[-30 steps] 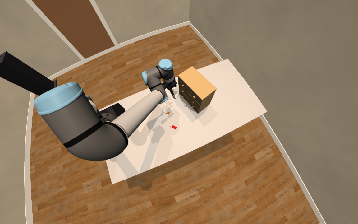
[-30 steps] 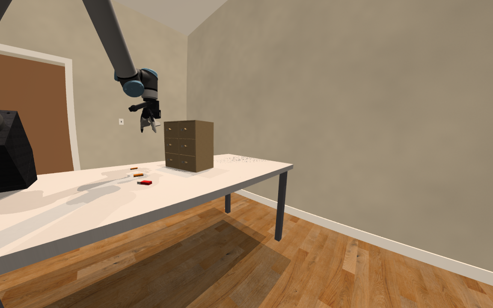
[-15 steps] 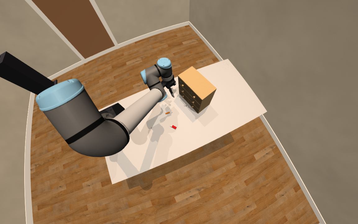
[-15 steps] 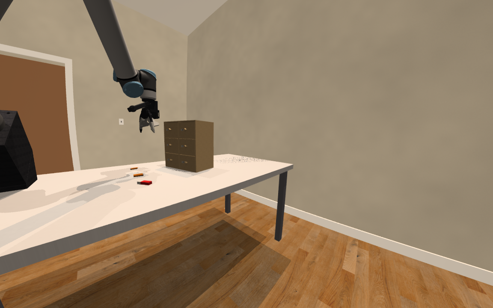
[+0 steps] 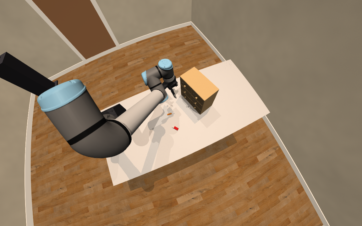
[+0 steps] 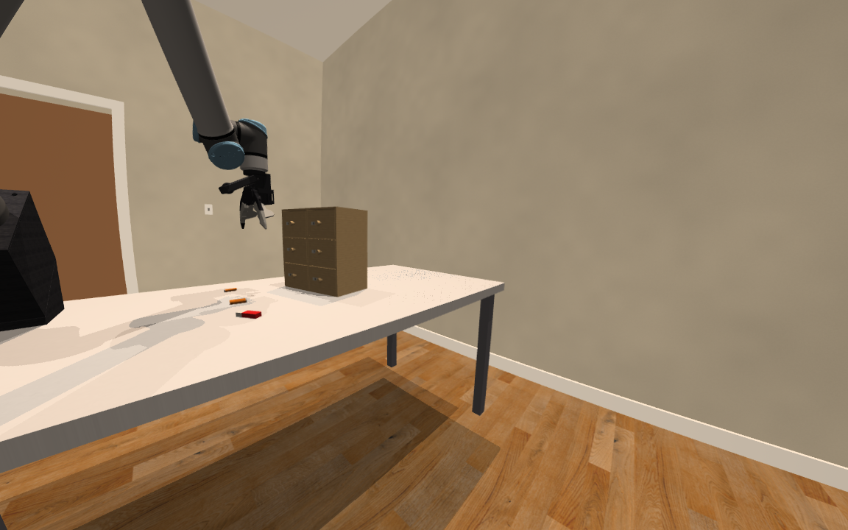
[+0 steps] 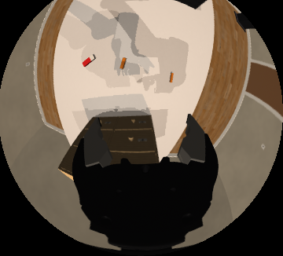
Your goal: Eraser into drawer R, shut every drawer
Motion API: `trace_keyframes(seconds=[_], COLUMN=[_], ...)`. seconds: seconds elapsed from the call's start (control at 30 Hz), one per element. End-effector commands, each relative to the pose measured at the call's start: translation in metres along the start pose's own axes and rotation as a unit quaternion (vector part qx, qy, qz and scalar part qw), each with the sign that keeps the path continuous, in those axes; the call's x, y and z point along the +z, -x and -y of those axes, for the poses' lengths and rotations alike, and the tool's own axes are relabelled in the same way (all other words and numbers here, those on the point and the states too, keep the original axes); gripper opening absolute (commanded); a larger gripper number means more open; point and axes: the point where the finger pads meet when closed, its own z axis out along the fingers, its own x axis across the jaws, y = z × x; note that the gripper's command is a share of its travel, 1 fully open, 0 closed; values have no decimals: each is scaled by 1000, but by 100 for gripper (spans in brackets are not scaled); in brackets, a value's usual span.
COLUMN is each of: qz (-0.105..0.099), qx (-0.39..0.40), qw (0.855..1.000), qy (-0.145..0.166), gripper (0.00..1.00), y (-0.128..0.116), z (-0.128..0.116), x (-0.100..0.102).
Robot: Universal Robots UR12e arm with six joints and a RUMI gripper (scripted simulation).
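Black fingers [image 6: 262,217] spread wide, empty, beside chest [image 6: 338,250]

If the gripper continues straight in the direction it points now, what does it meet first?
The open gripper points down, tilted slightly toward the chest. It would probably meet the table just before the chest's drawer front; depth is unclear, so it may graze the front.
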Motion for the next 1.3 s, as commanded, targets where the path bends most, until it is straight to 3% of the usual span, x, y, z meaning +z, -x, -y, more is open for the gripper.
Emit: trace_keyframes(seconds=[0.0,0.7,1.27], qz=[0,0,0], qx=[0,0,0], qw=[1000,998,993], qy=[9,57,121], gripper=[100,100,100], y=[0,0,0], z=[-2,-9,-20], x=[1,10,23])
